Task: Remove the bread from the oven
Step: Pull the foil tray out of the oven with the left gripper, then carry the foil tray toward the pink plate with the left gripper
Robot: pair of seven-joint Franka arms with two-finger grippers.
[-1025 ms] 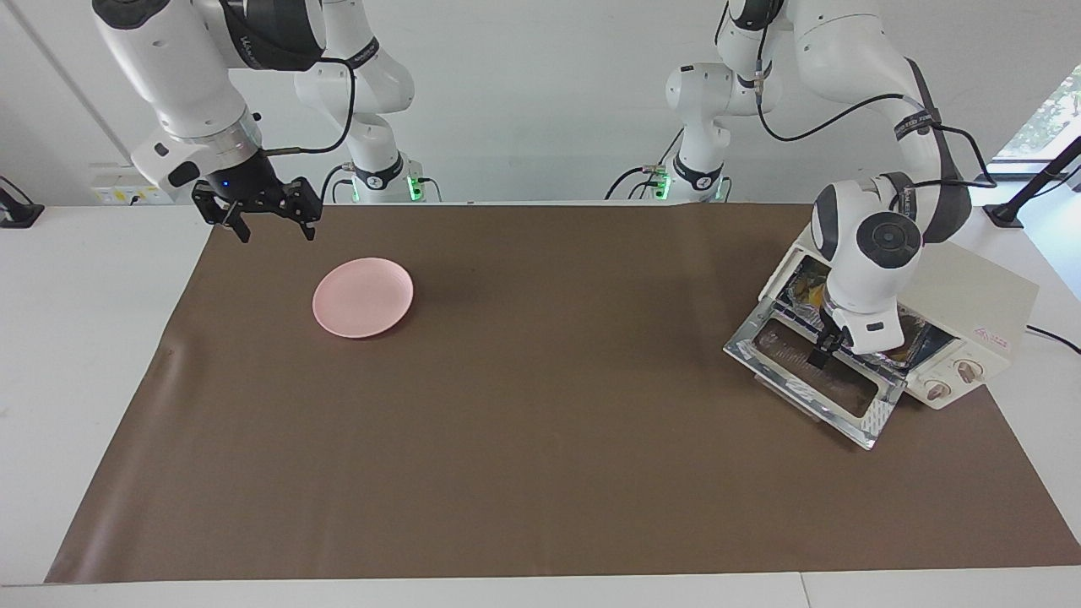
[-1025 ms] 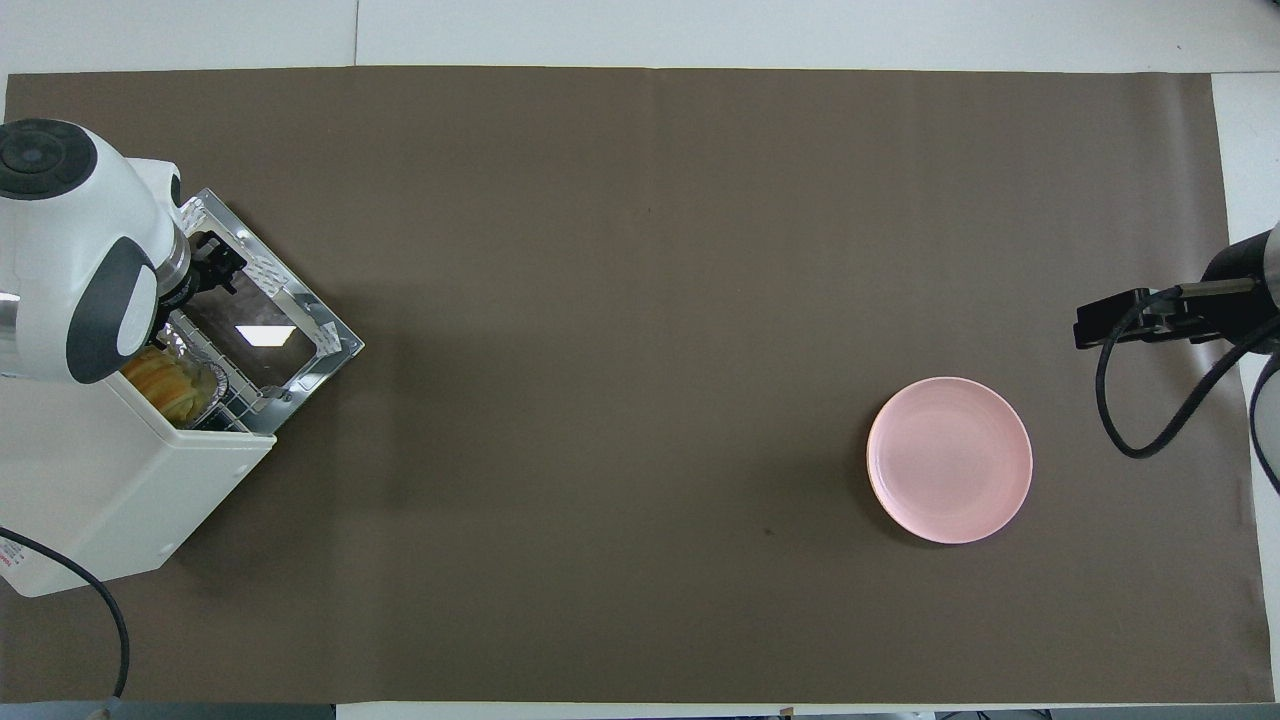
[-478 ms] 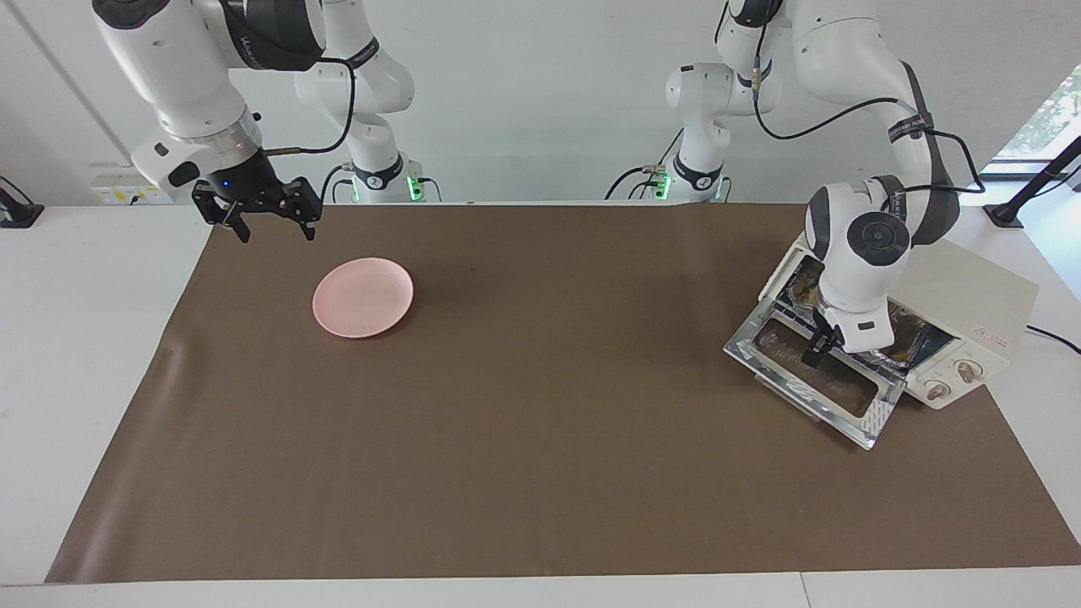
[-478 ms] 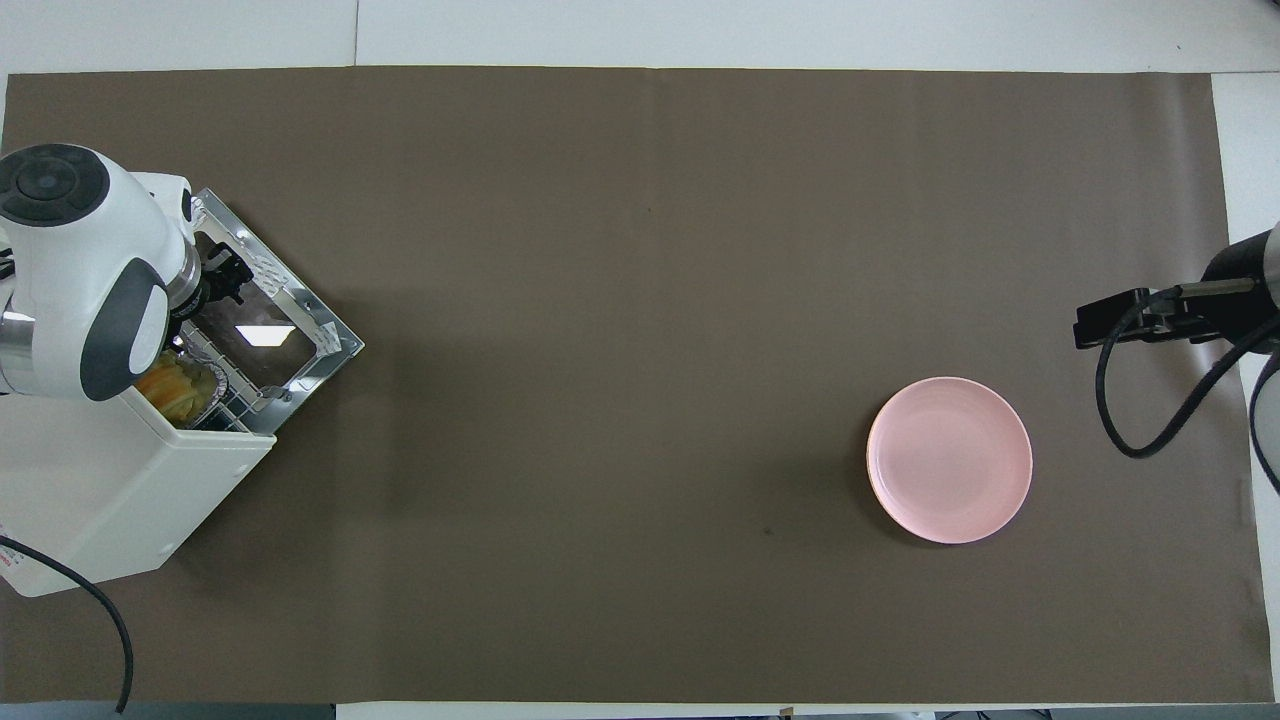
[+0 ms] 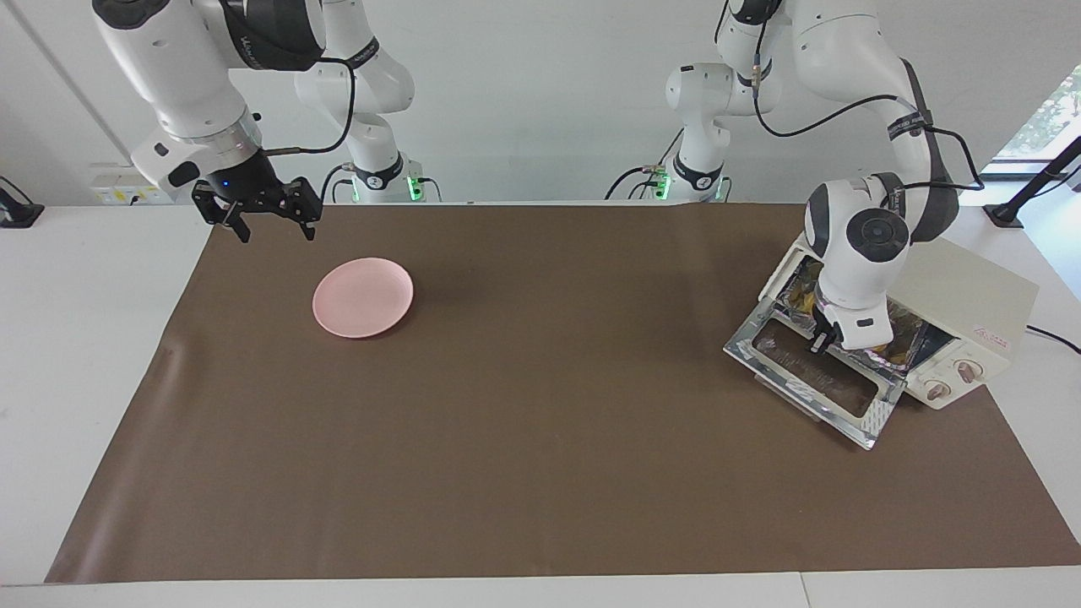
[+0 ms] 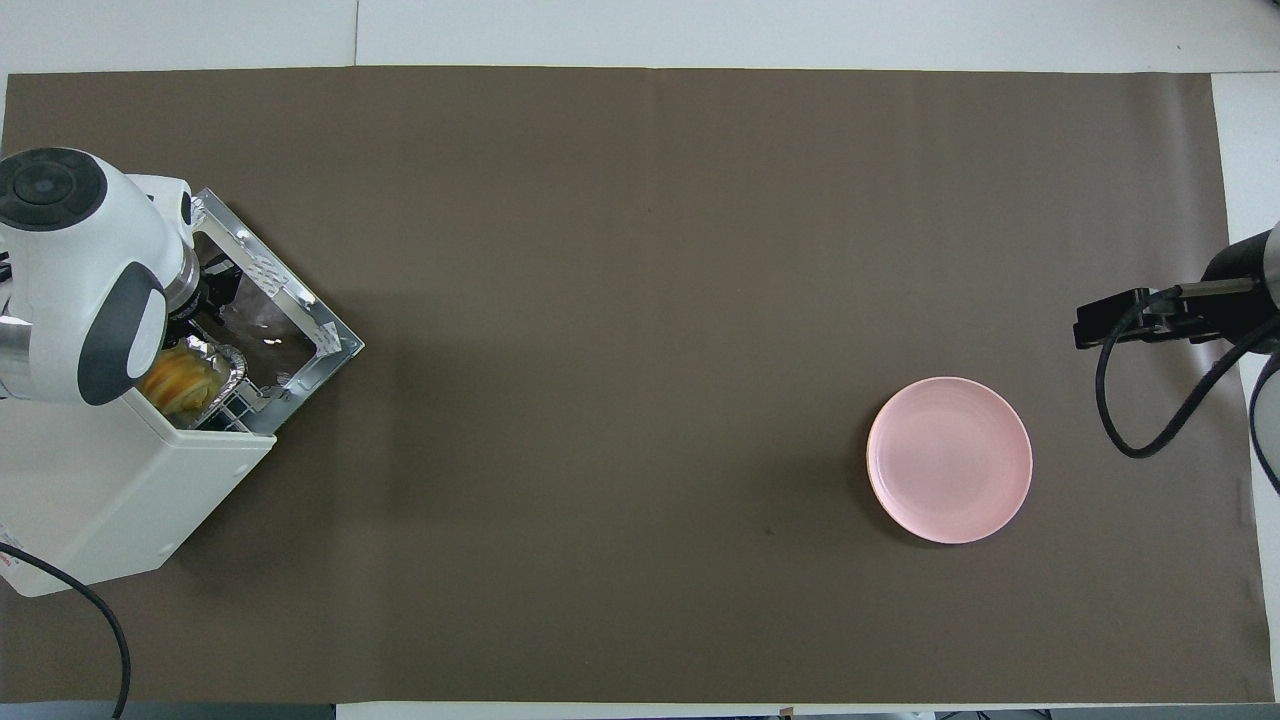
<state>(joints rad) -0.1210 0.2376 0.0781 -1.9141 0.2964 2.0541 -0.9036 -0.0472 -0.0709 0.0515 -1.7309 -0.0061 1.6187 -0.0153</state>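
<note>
Two | left jaws at oven (image 5: 971, 297) mouth, unclear | right jaws wide, mat (image 5: 253, 279) edge

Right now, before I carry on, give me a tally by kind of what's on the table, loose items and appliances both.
Bread: 1, in the foil tray
Foil tray: 1, at the oven's mouth
Oven: 1, door down
Pink plate: 1
Brown mat: 1
Total: 5
</note>
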